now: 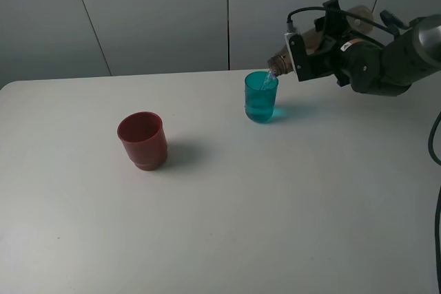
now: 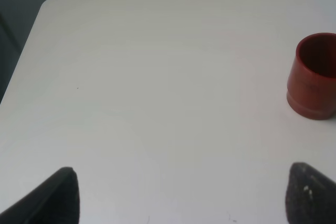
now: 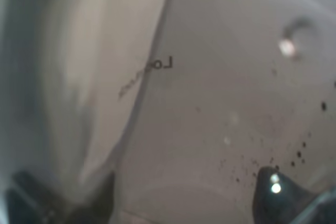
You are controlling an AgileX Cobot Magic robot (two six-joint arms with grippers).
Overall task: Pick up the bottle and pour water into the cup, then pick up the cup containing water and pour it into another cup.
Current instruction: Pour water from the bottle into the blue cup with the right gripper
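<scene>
Occupying most of the high view, the white surface (image 1: 220,232) carries two cups that stand well apart.

The right arm (image 1: 396,60) reaches in from the far right and hangs above the surface. The right end effector (image 1: 313,49) is clenched around the bottle (image 1: 281,65), grasping it at mid-body. The bottle is off the surface and lies tilted close to horizontal, with its neck pointing left and slightly down. The mouth of the bottle sits just above the far-right rim of the teal cup (image 1: 261,98). A thin stream of water (image 1: 266,82) runs from the mouth into this cup.

The red cup (image 1: 142,140) stands upright on the left of the surface, nearer than the teal cup. Nothing touches it.

The teal cup stands upright on the far side, right of centre. It holds only a little water.

The left end effector (image 2: 184,198) appears only in the left wrist view. It is released: its dark fingertips (image 2: 58,200) stand wide apart over bare surface, with nothing between them.

The right wrist view is blurred, showing only the translucent bottle wall at close range.
</scene>
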